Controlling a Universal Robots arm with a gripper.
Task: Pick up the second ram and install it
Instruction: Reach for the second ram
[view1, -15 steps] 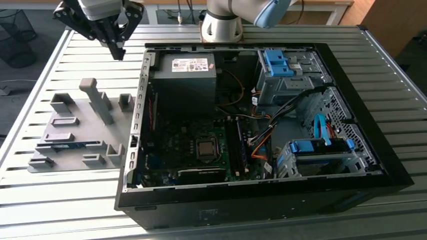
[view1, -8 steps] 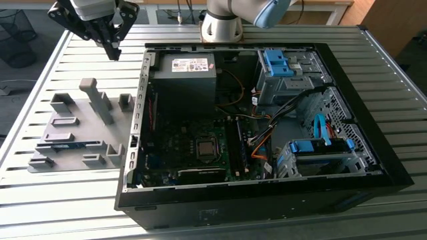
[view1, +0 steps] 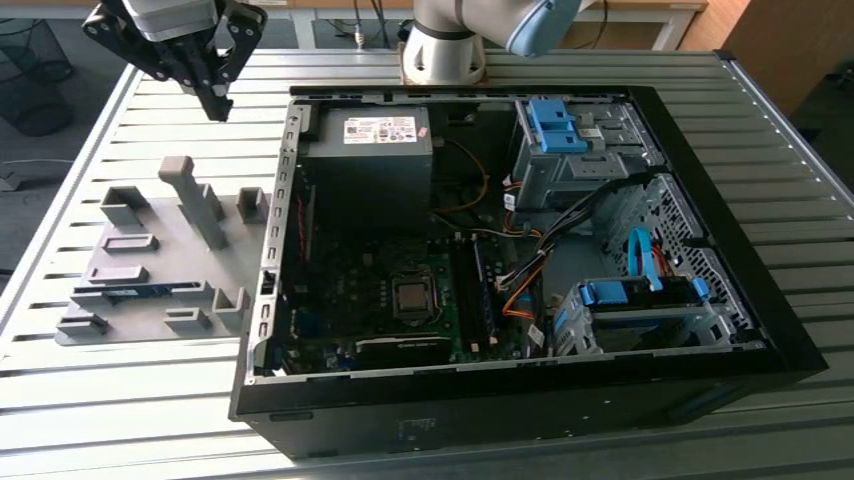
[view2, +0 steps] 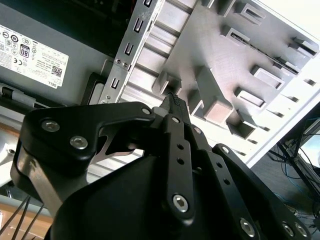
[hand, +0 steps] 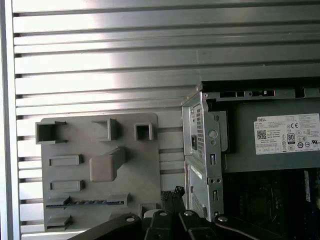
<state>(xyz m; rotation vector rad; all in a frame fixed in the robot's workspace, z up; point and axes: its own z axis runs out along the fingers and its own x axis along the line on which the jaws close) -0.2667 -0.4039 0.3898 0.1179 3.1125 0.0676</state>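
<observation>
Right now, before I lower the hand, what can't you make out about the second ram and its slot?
1. Second ram: exterior view, sunk in the gray fixture; chips and label too small.
2. Memory slots: exterior view, too dark; which one is free is unclear.
3. Computer case: first wrist view, interior cut off by the picture's edge and the hand.

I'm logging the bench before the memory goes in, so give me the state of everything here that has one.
Black computer case: on its side on the slatted table, panel off, inside exposed.
Grey plastic holder plate: flat on the table, beside the case.
Long thin blue memory stick: lying in a slot of the holder plate, not yet picked up.
Black metal pincer: shut, empty, hanging over the table.
</observation>
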